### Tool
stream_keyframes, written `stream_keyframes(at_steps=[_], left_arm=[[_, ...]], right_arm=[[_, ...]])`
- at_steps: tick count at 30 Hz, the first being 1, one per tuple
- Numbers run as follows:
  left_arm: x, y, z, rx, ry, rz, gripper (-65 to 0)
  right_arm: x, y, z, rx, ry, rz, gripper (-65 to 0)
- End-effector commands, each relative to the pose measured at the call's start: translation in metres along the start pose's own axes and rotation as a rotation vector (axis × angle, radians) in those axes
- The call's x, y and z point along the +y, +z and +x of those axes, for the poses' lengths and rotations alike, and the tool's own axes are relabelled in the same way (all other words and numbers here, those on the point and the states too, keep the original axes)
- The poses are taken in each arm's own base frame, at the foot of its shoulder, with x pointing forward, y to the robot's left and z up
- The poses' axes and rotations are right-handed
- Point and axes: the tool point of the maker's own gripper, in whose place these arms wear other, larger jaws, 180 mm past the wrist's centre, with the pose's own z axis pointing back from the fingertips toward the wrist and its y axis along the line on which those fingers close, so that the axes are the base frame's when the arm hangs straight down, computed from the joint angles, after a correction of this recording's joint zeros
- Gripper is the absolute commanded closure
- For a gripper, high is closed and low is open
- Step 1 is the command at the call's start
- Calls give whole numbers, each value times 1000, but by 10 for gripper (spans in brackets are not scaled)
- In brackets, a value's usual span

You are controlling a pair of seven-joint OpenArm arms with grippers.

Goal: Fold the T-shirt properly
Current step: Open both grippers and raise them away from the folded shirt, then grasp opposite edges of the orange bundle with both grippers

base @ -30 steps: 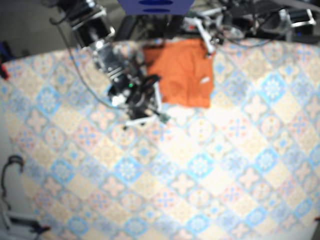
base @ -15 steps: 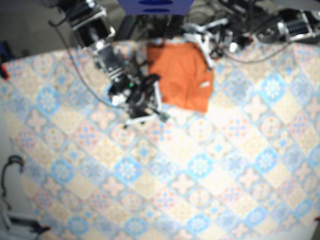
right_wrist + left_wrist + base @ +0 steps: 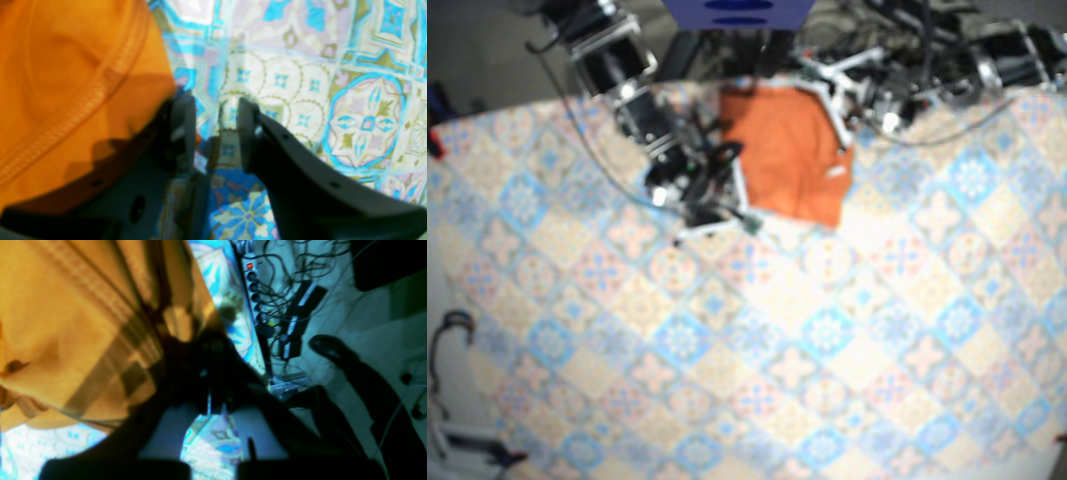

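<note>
The orange shirt [image 3: 787, 150] lies at the top middle of the bench [image 3: 827, 350]. The right claw [image 3: 215, 116] is spread beside its hem. The left claw [image 3: 211, 366] is shut.

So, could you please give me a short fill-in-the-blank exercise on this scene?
The T-shirt is ___ in colour. In the base view it lies near the picture's ___ edge. The right pincer stands ___, with tablecloth showing through the gap.
Missing words: orange; top; open.
</note>
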Motion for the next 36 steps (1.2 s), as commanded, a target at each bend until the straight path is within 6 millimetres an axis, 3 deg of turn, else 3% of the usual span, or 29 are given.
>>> stream_keyframes(at_steps=[1,9,17,27,36], left_arm=[[40,3,-28,120,17,154,0],[74,4,-48,173,40,200,0],[100,15,-48,127,108,210,0],[104,18,-50,139,104,223,0],[125,31,-59,144,134,278,0]], right_arm=[[-8,3,13,-35,4,-17,-211],[-13,4,2,-10,11,-25,-211],[-14,4,-3,-1,17,-27,-211],[-14,4,-3,-1,17,-27,-211],[-14,4,-3,-1,17,-27,-211]])
